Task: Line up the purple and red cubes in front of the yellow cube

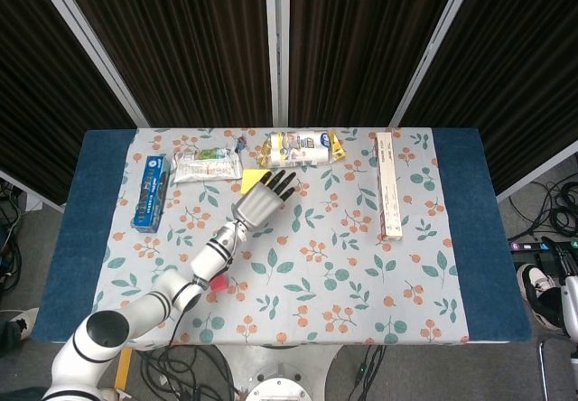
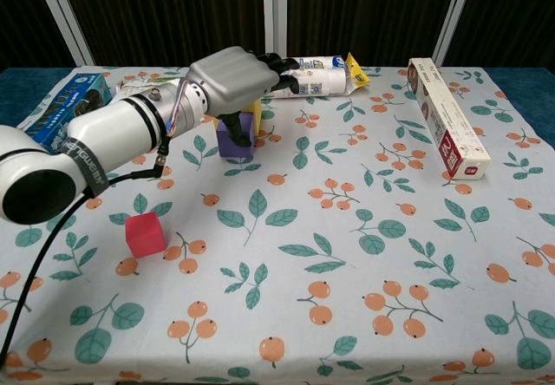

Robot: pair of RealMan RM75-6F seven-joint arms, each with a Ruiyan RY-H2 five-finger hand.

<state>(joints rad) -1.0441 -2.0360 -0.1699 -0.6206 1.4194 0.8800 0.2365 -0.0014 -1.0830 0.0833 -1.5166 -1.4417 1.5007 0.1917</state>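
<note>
The left hand (image 2: 232, 75) hangs over the purple cube (image 2: 236, 139), its dark fingers (image 2: 279, 64) stretched forward and slightly apart; whether the thumb touches the cube I cannot tell. The purple cube sits on the flowered tablecloth (image 2: 364, 229) just in front of the yellow cube (image 1: 251, 179), which the hand mostly hides. The red cube (image 2: 145, 234) lies well apart, nearer the front edge.

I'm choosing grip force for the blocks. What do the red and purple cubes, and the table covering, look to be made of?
Red cube: matte, evenly coloured, slightly soft edges, likely foam or painted wood.
Purple cube: same flat, glare-free finish, probably the same material.
Table covering: printed leaf-and-berry cloth lying smooth, seemingly fabric or thin vinyl.
</note>
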